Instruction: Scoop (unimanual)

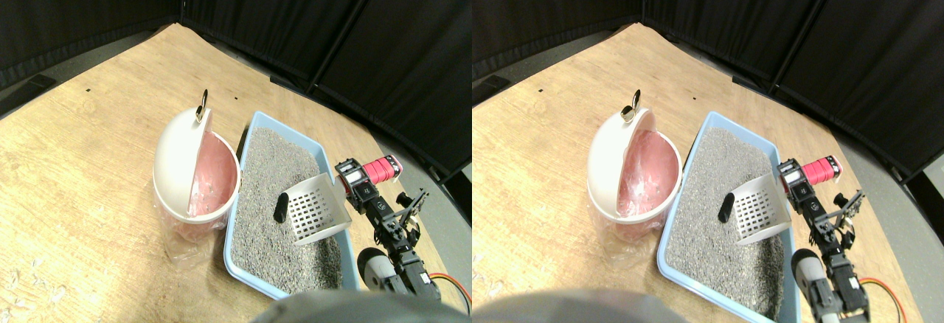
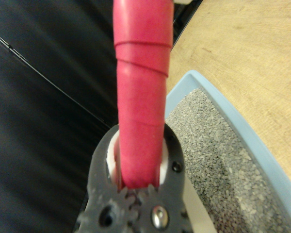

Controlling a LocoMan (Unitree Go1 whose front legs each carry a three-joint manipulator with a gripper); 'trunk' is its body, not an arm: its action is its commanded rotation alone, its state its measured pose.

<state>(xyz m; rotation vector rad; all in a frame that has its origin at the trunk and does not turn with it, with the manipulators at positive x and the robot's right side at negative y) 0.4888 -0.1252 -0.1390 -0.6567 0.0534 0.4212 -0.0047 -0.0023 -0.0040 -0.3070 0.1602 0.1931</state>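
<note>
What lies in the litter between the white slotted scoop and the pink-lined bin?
A small dark lump lies on the grey litter just ahead of the scoop, short of the bin. The stereo pair view shows it.

The floor (image 1: 88,146) looks like pale wood board, matt and grainy; at its 3 o'clock side a smooth light-blue plastic tray (image 1: 254,127) holds coarse grey granular litter (image 1: 273,168). The scoop (image 1: 317,209) is white perforated plastic, its handle (image 2: 141,97) wrapped in slightly glossy red tape. The bin (image 1: 181,164) has a smooth white plastic lid, pink inside
</note>
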